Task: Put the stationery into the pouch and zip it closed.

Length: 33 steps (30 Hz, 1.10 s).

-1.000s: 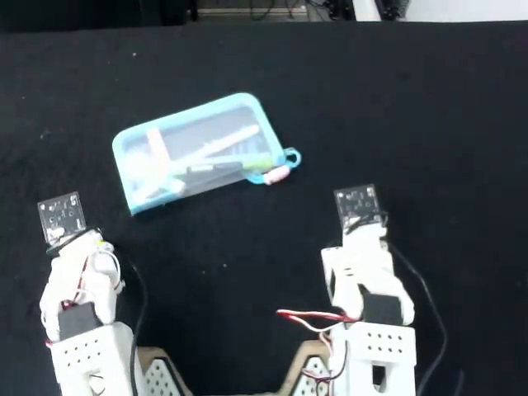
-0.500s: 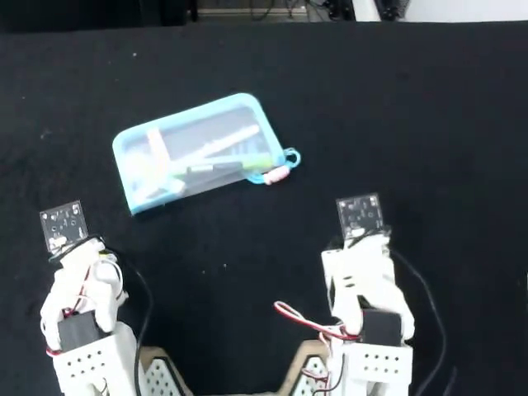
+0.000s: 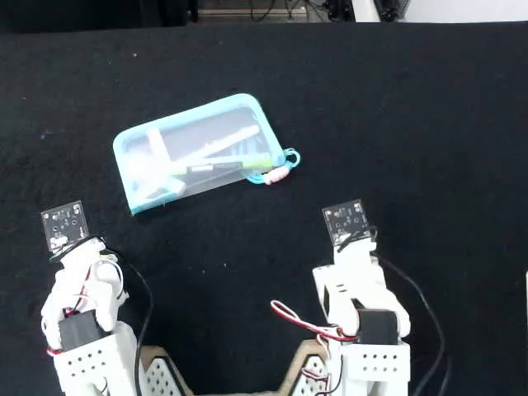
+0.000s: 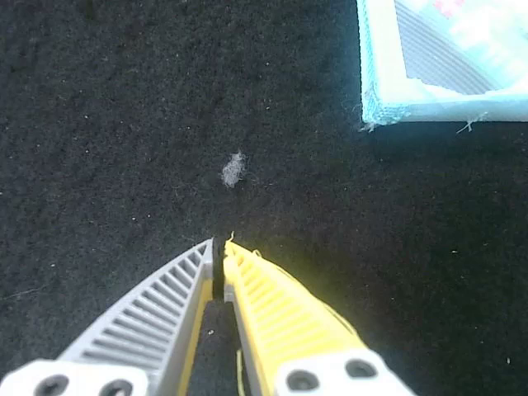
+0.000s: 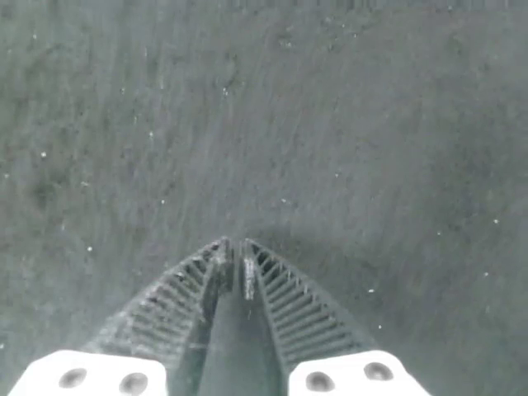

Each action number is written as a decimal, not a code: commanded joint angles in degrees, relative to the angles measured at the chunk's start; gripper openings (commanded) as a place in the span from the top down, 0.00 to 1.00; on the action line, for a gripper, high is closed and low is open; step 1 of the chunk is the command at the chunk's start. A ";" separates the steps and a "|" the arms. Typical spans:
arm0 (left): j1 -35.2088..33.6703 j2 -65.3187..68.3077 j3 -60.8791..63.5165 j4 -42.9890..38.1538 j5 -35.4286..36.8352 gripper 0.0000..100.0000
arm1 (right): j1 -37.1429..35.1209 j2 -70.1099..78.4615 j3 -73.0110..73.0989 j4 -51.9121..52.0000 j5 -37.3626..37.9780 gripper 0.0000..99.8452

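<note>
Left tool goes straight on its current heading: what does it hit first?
Likely bare black cloth near the lint fleck; the left tool seems to miss the pouch corner, though depth is unclear.

Matt cloth worktop [image 3: 412, 124], glossy plastic pouch [image 3: 198, 153]
Worktop black, fuzzy, linty. Pouch clear w/ blue woven trim, frayed at corner. Both left hand [image 4: 221, 264] & right hand [image 5: 235, 264]: ribbed matt plastic.

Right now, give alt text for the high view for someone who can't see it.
A blue see-through pouch lies on a black table, stationery inside, its zipper pull at the corner toward the right arm. That arm and the left arm sit at the near edge, apart from the pouch.
</note>
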 commanded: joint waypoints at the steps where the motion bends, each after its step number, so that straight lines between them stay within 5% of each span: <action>1: -0.22 -0.09 1.19 0.18 0.44 0.97 | -0.62 -1.98 -0.04 0.62 -0.44 0.99; 7: 0.31 -0.53 1.19 0.18 0.44 0.97 | -0.62 -1.98 -0.04 0.62 -0.44 0.99; 18: 18.42 -0.97 1.19 0.18 0.44 0.97 | -0.70 -1.98 -0.04 0.62 -0.44 0.99; 33: 19.21 -0.97 1.19 0.18 0.44 0.97 | -0.62 -1.98 -0.04 0.62 -0.44 0.99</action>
